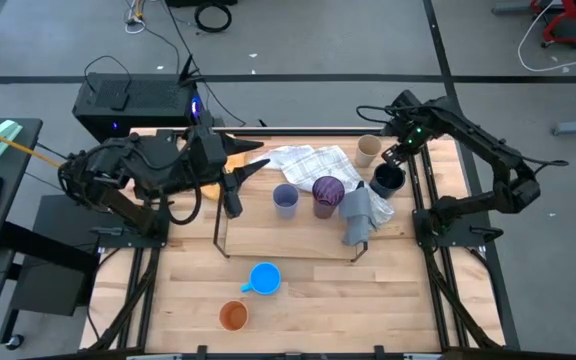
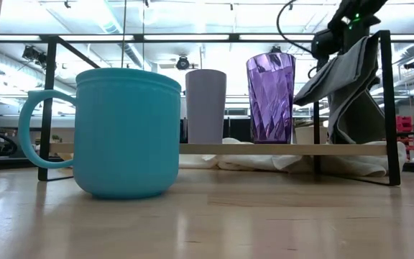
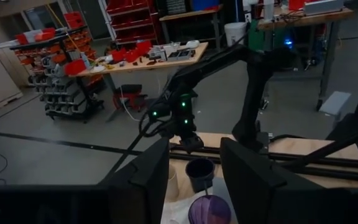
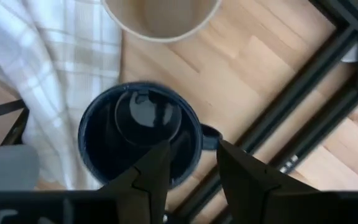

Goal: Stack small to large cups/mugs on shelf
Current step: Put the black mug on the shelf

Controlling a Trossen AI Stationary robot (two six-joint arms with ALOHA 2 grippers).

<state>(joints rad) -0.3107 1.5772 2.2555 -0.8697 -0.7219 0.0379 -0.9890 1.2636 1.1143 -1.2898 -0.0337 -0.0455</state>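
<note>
Right gripper [image 4: 188, 163] stands directly over the dark navy mug [image 4: 138, 134] with jaws narrowly parted straddling its rim, black table frame [image 4: 303, 93] close on one side, checked cloth [image 4: 48, 68] and tan cup [image 4: 160, 15] near; left gripper [image 1: 236, 185], jaws parted and empty, hovers beside the shelf [image 1: 223, 245] holding lavender cup [image 1: 285, 199] and purple cup [image 1: 327, 193].

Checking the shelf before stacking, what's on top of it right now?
On the shelf stand the lavender cup and the purple cup, with a grey cloth draped over its end. Anything beneath the cloth is hidden.
</note>
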